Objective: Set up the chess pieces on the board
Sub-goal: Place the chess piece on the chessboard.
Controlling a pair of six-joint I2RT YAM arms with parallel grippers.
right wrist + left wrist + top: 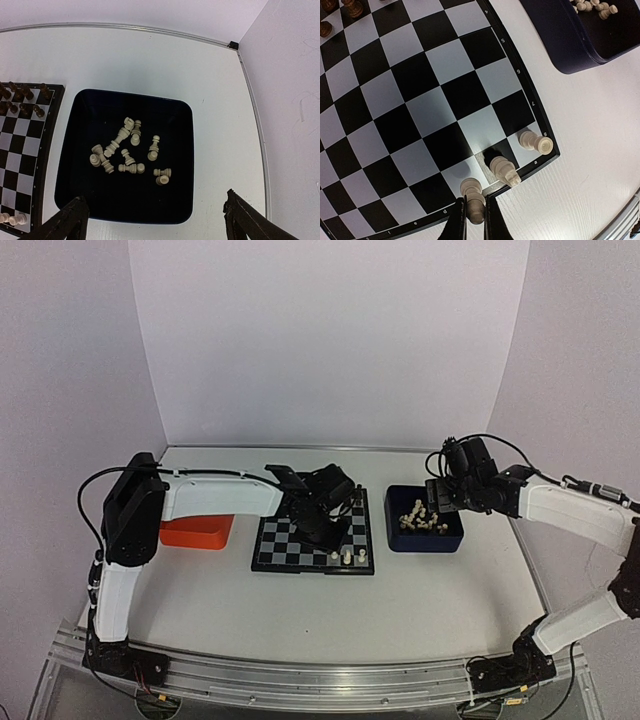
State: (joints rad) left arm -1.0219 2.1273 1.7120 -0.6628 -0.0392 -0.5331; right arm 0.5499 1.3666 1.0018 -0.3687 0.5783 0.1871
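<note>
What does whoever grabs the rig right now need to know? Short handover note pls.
Left gripper: shut on one cream piece at the board's near corner row, beside two cream pieces standing there.
Right gripper: open, empty, above the dark blue tray.
Done: dark pieces stand at the board's far end; two cream ones placed.
Left: release the held piece, then bring the remaining cream pieces, lying loose in the tray, onto the board.
</note>
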